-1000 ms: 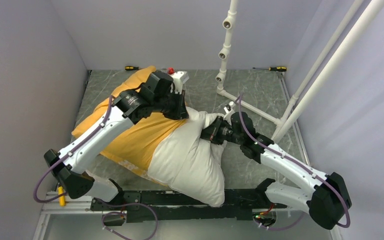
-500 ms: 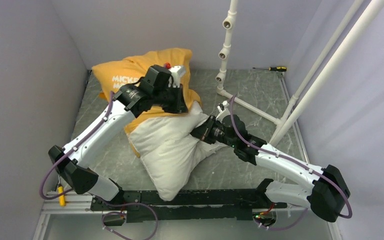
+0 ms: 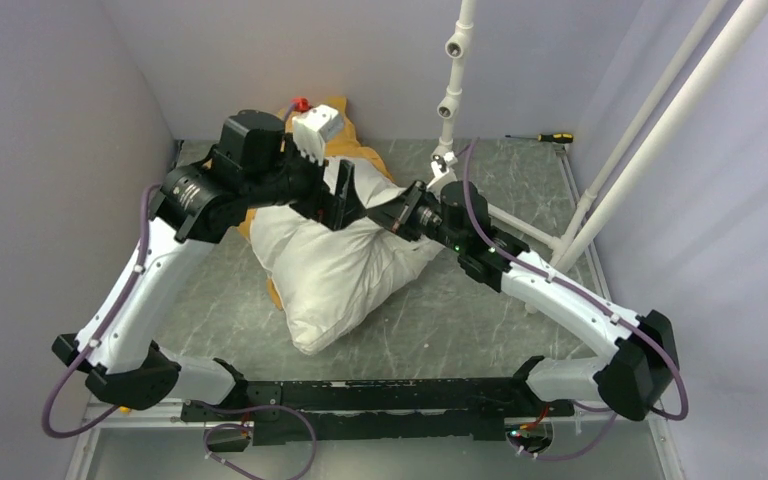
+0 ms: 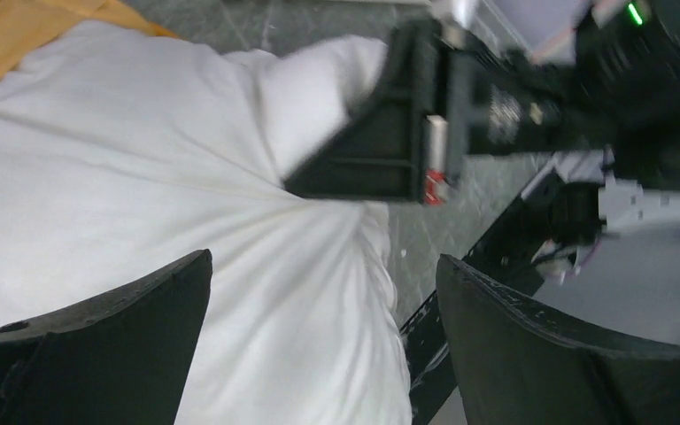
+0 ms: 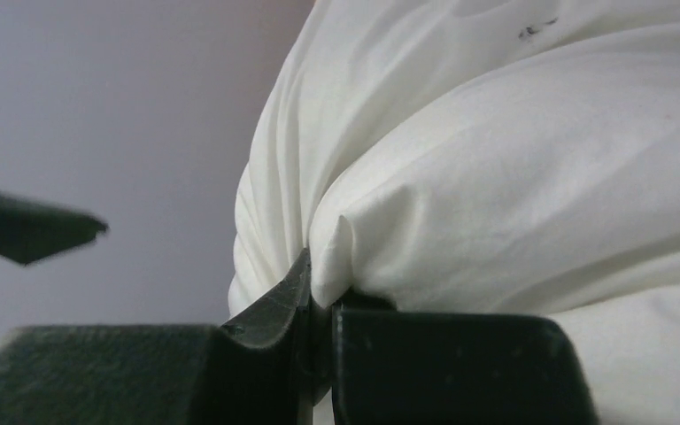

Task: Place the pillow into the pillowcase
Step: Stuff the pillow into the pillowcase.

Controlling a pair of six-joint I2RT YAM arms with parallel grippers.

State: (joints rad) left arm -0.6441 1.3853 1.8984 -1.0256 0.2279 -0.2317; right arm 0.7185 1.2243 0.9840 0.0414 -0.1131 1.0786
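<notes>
The white pillow lies bunched on the table, its far end pushed against the orange pillowcase, which is mostly hidden behind my left arm. My left gripper hovers open just over the pillow's far end, holding nothing. In the left wrist view its fingers stand wide apart above the pillow, with a strip of pillowcase at the top left. My right gripper is shut on a pinched fold at the pillow's far right corner; the jaws squeeze white fabric.
A white pipe frame stands at the back right, with a slanted pipe beside it. A screwdriver lies by the back wall. Walls close in on the left and right. A black rail runs along the near edge.
My left gripper opened and let go of the pillowcase, and the arm rose and swung back. The right gripper pushed its pillow corner farther back and left. Pillow and case shifted toward the back wall.
</notes>
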